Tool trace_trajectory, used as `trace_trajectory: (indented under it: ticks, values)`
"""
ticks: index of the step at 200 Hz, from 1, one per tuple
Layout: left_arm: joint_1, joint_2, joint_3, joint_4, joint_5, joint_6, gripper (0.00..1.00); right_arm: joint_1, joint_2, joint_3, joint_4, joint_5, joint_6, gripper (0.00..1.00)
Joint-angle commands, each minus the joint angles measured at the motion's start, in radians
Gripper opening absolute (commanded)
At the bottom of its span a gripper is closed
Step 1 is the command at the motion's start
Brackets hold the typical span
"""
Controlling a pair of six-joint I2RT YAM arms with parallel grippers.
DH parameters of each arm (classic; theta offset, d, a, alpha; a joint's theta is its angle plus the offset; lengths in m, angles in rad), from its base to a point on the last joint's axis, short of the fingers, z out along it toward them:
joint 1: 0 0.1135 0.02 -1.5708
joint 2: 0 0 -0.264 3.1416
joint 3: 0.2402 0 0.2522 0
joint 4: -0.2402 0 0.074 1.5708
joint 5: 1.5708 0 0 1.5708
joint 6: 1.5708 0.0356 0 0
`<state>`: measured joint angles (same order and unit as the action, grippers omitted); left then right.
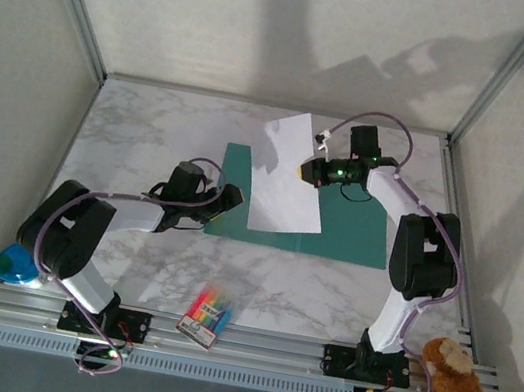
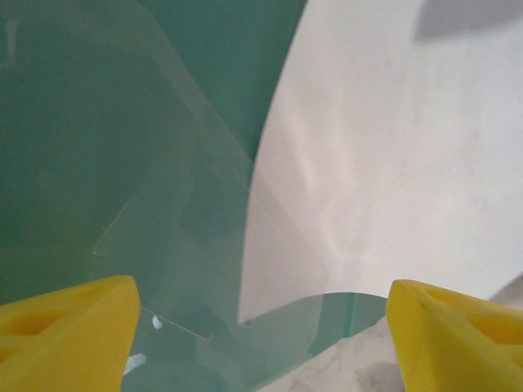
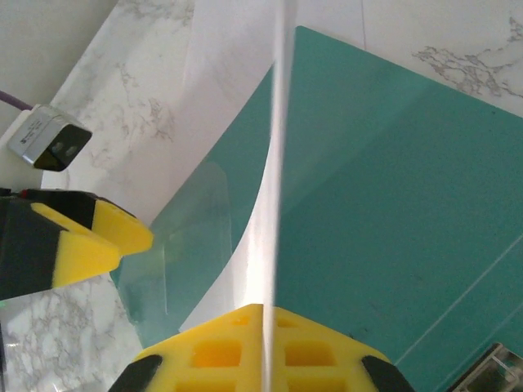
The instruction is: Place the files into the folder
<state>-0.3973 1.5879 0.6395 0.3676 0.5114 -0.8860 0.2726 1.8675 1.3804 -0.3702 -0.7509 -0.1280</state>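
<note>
Paper (image 1: pixel 284 185), pinched in the right jaws, curls down onto the open folder (image 1: pixel 347 231) in the top view; lowering it flat, edges inside the teal cover, seems wisest. Left wrist: the left jaws stand spread over the folder's rounded corner, beside the paper. Right wrist: the paper stands edge-on, with bare table (image 3: pixel 122 114) to its left.

One each: folder (image 1: pixel 348 238), paper sheet (image 1: pixel 286 175), pen packet (image 1: pixel 209 311), plush bear (image 1: pixel 452 388), blue object (image 1: pixel 16 266).
</note>
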Motion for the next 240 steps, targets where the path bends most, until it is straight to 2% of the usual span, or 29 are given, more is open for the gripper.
trace_trajectory:
  ticks: [1, 43, 116, 240]
  values:
    - [-0.003, -0.057, 0.015, -0.064, -0.022, 0.010, 0.80, -0.007, 0.019, -0.023, 0.042, -0.048, 0.032, 0.00]
    - [-0.003, -0.092, 0.037, -0.123, -0.047, 0.022, 0.81, -0.007, 0.042, -0.032, 0.069, -0.089, 0.057, 0.00]
    - [-0.004, -0.093, 0.026, -0.124, -0.051, 0.019, 0.81, -0.007, 0.116, -0.012, 0.043, -0.138, 0.064, 0.00]
    - [-0.003, -0.108, 0.005, -0.113, -0.059, 0.005, 0.80, -0.006, 0.165, -0.057, 0.239, -0.152, 0.211, 0.00]
